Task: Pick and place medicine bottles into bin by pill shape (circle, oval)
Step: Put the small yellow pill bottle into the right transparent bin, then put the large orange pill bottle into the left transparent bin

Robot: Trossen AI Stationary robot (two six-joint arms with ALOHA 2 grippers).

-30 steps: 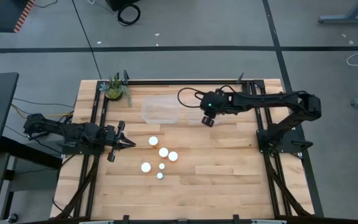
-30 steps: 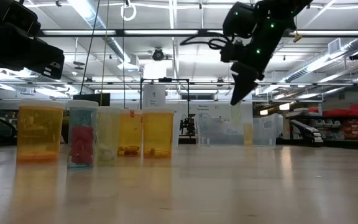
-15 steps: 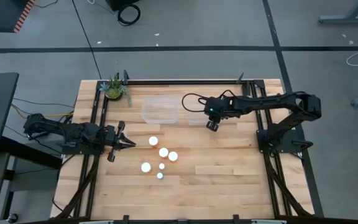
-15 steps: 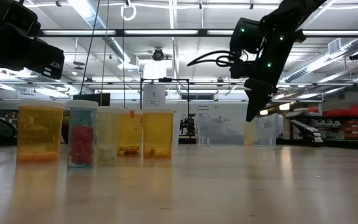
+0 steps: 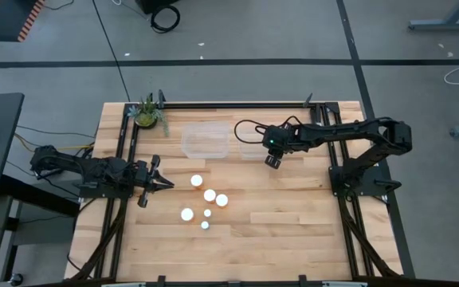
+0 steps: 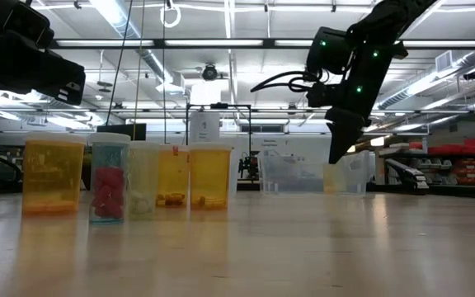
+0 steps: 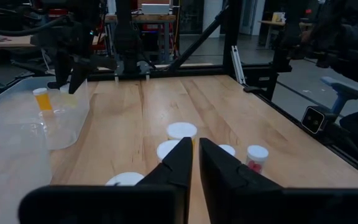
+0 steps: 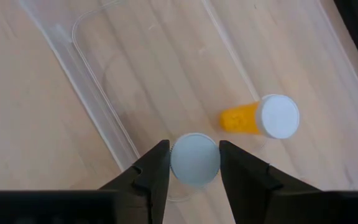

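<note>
Fingers [image 8: 154,168] of right gripper [image 8: 193,144] narrowly apart, closely flanking the white cap of a pale medicine bottle [image 8: 194,159] on both sides; gripping it or just clear of it, cannot tell. Seen cap-on from above, over the floor of the right clear bin [image 8: 98,106], close to one long wall. Farther along in the same bin, apart from the fingers, an amber bottle [image 8: 260,117] with white cap. From overhead, gripper poised above that bin's near edge at mid-table, right arm reaching in from the right side. Just beside it to the left, a second clear bin [image 5: 205,142].

Left gripper [image 7: 195,142] pressed shut, holding nothing, low over the table's [image 5: 293,231] left side, pointing toward a loose cluster of six white-capped bottles [image 5: 209,194] standing on bare wood near the centre, well apart from both bins. In the low view, five of them in a row, amber, pale and one with pink contents. Small potted plant [image 5: 146,113] at the far left corner.
</note>
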